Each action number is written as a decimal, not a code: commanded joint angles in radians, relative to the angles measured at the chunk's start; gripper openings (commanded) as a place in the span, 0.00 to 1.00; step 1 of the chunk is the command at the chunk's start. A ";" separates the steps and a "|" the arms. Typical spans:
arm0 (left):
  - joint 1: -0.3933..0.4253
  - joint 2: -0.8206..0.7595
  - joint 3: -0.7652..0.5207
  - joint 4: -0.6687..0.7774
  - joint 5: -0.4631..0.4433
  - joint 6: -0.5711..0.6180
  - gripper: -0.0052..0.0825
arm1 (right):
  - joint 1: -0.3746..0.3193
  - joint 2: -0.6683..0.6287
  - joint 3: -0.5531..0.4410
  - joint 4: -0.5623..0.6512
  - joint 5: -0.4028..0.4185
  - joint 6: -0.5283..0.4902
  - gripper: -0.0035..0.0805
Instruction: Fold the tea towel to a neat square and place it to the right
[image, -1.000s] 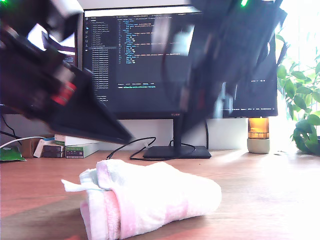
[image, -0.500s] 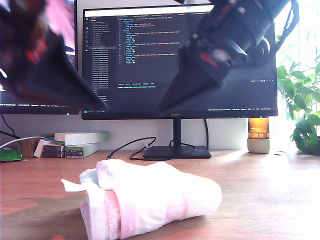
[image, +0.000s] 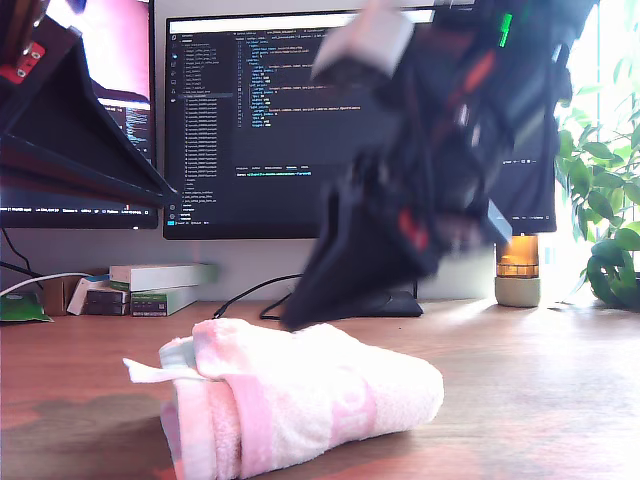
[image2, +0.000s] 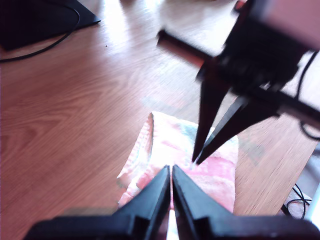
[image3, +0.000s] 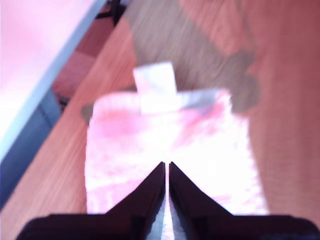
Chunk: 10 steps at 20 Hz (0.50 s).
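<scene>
The tea towel (image: 300, 400) lies on the desk (image: 540, 380) as a plump, loosely doubled bundle, low in the exterior view at about 6 o'clock of the monitor (image: 260, 120). A thin flap pokes out at the bundle's 9 o'clock. I judge the folding half done: it is layered but rounded, not a flat square, and not yet set to one side.

My second hand (image3: 166, 164) is low, its tips at the towel's top, closed to a slit with nothing visibly between them. My first hand (image2: 171, 172) hangs high, at about 10 o'clock of the towel in the exterior view, also nearly shut and empty.

The next move calls for opening the second hand, taking a hem cleanly and flattening the layers.

The second arm is badly blurred, so I cannot tell whether its tips nip any cloth. The towel's near edge is cut off.
</scene>
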 joint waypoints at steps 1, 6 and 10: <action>-0.003 -0.004 -0.003 0.004 -0.002 -0.006 0.04 | -0.008 0.031 -0.012 0.018 -0.008 -0.009 0.03; -0.003 -0.004 -0.003 0.000 -0.001 -0.007 0.04 | -0.021 0.137 -0.011 0.063 -0.008 -0.006 0.03; -0.003 -0.004 -0.003 -0.016 -0.001 -0.008 0.04 | -0.031 0.203 -0.011 0.067 0.051 0.062 0.03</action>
